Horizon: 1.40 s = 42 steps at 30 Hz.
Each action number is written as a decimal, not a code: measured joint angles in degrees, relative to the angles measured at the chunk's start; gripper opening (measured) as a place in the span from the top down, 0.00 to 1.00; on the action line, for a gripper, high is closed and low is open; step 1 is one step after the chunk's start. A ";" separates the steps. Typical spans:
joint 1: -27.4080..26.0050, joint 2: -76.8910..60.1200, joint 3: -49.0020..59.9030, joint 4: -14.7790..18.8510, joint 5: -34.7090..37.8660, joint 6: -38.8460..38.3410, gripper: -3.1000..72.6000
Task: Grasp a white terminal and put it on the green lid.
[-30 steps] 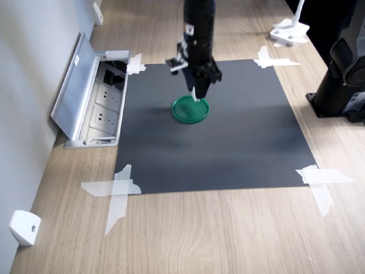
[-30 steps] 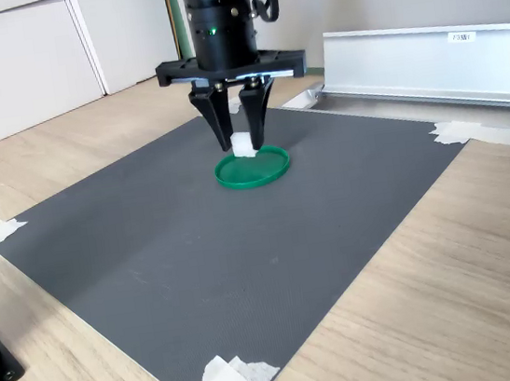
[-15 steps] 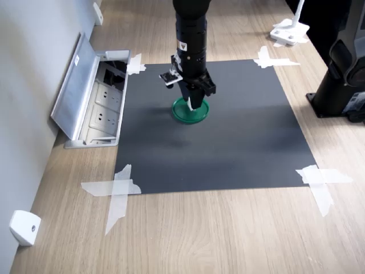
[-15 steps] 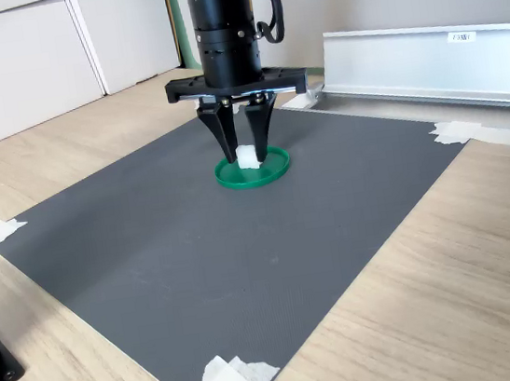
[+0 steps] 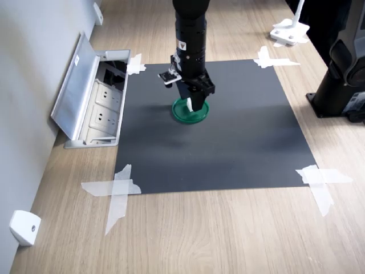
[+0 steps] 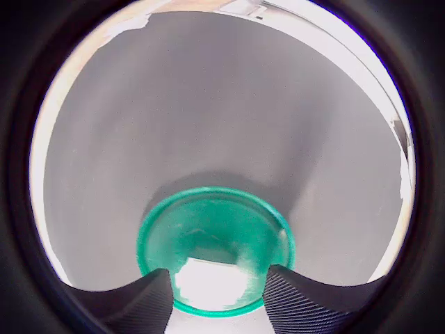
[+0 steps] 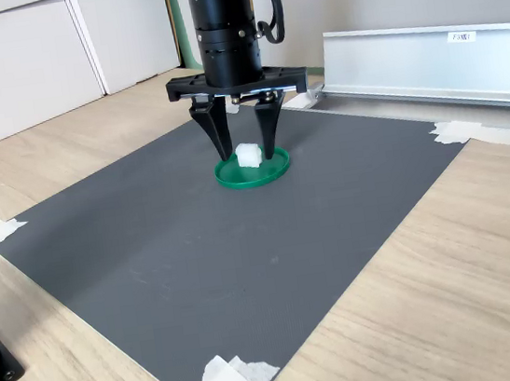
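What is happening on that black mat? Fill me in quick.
A single robot arm stands over the green lid in the middle of the black mat. Its gripper is open, jaws spread either side of the white terminal, which sits on the lid. The placing looks done; the arm hasn't pulled away.

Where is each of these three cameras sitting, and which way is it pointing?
First exterior view: high above the table, looking down on the dark mat; arm and gripper show.
Second exterior view: low beside the mat, facing the gripper side-on.
Wrist view: on the arm, looking down between its fingers.
All three share the green lid and white terminal.
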State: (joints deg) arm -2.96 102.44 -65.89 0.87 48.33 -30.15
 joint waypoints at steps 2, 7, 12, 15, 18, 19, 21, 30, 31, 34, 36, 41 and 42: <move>-0.52 -0.69 0.00 -0.87 -0.93 0.04 0.21; -3.03 -7.27 0.00 -0.87 -4.08 1.09 0.26; -5.53 -16.58 0.70 -0.03 -8.06 3.94 0.55; -5.80 -23.48 2.82 2.93 -11.44 7.57 0.76; -5.21 -31.02 6.47 6.40 -15.40 11.59 0.92; -5.02 -33.74 8.03 6.89 -16.46 12.28 0.94; -4.71 -38.91 11.30 7.73 -18.67 13.21 0.96; -4.68 -67.91 34.18 12.01 -31.44 14.76 0.97; -4.68 -71.18 37.08 12.07 -32.68 14.76 0.97; -4.68 -79.23 44.58 12.13 -35.51 14.94 0.97; -4.68 -83.40 48.65 12.15 -36.64 14.94 0.97; -4.68 -91.27 57.33 11.59 -37.20 14.94 0.97; -4.68 -92.49 58.64 11.26 -37.20 14.94 0.97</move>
State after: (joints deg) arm -7.64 9.95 -7.25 12.13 11.13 -15.20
